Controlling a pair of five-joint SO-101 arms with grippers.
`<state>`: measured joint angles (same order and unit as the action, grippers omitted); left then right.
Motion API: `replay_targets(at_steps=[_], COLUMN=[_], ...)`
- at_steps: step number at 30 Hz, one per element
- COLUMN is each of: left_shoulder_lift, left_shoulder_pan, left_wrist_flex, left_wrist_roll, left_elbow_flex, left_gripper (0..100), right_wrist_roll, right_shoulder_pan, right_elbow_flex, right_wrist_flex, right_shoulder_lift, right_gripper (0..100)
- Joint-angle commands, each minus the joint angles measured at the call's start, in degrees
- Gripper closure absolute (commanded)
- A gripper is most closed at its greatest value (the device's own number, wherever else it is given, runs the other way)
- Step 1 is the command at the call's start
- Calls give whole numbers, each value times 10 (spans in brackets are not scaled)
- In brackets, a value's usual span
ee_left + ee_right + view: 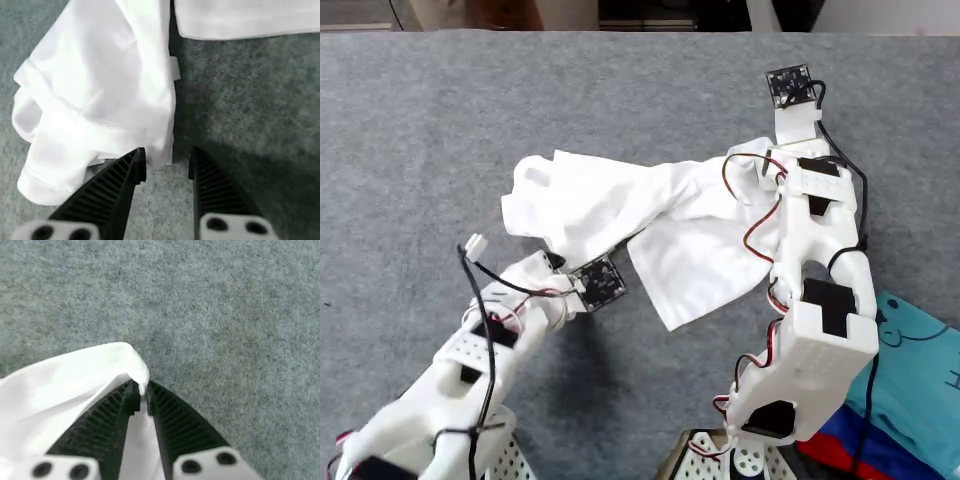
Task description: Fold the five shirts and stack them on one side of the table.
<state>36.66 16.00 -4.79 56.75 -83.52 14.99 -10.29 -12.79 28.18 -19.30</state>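
- The right gripper [142,392] has its jaws closed on a folded edge of the white shirt [620,205]. The cloth is pinched right at the fingertips, and more of it trails back under the gripper.
- The left gripper [167,162] has its jaws apart with nothing between them. A bunched, hemmed part of the shirt lies just ahead of one fingertip and off to that side. Bare table [420,120] lies ahead of the other fingertip.
- Shirt condition: crumpled and twisted between the two grippers, not laid flat. I judge that no fold is made yet. The step in hand is getting a second hold so the shirt can be spread.
- Recommended: shift the left gripper sideways so the hem sits between both fingers, not beside them. Then lower it until the fingertips meet the table before closing.
- Take a single layer's edge if possible. The bunch looks several layers thick, and a grip on the whole wad would probably lock in the twist.
- The right hold looks shallow and may slip once the cloth goes taut. Draw the grippers apart gently, with a level pull.
- The other shirts [920,370], teal, blue and red, lie heaped beside the right arm's base, well behind its gripper. Keep the white shirt off them while spreading.
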Motion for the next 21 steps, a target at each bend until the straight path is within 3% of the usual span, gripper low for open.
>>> replay_targets(at_steps=[1,10,16,21], left_shoulder_lift=[-71,-145,-145,-145], left_shoulder_pan=[-1,5,13,24], left_wrist_flex=[9,11,11,8], left_wrist_roll=[4,8,8,4], left_elbow_flex=[76,106,108,120], left_gripper=[847,849,982,982], right_wrist_roll=[6,6,6,6], right_shoulder_pan=[-5,-5,-5,-1], right_elbow_flex=[30,31,31,31], right_wrist_flex=[4,4,4,4], right_shoulder_lift=[1,1,1,1], right_gripper=[994,994,994,994])
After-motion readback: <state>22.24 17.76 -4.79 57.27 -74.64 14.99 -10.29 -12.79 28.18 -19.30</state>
